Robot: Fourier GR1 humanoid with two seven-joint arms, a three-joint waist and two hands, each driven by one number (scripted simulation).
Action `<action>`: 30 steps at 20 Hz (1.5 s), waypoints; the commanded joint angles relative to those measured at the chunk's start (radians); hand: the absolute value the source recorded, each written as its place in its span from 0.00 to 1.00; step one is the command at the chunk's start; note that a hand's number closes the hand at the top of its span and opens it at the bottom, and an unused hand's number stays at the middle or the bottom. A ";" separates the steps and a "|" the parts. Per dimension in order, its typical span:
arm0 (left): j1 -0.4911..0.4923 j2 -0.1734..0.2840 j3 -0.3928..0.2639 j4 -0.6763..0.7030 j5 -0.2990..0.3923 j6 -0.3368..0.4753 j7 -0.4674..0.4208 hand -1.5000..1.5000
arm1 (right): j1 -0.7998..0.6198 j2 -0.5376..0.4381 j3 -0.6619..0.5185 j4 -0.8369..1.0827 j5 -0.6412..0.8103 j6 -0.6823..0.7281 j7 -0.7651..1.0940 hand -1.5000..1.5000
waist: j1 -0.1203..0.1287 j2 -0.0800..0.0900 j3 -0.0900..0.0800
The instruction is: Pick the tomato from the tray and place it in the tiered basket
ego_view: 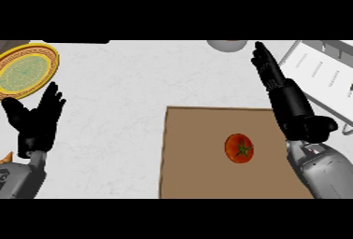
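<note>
A red tomato (238, 148) with a green stem lies on the brown tray (196, 158) at the lower middle of the head view. My right hand (286, 100) hangs above the tray's right edge, fingers straight and pointing away, open and holding nothing; the tomato lies just left of its wrist. At the far right stands the white tiered basket (324, 70), only partly in view. My left hand (38, 119) rests open at the left edge with fingers up, far from the tomato.
A yellow and green patterned plate (26, 70) sits at the far left corner of the white counter. A grey round object (228, 45) shows at the top edge, near my right hand's fingertips. Bare counter lies between plate and tray.
</note>
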 commanded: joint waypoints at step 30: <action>0.016 0.047 -0.126 -0.069 -0.248 -0.025 -0.129 0.50 | 1.210 -0.050 0.108 -0.679 0.378 -0.708 0.502 0.00 | 0.005 0.043 -0.003</action>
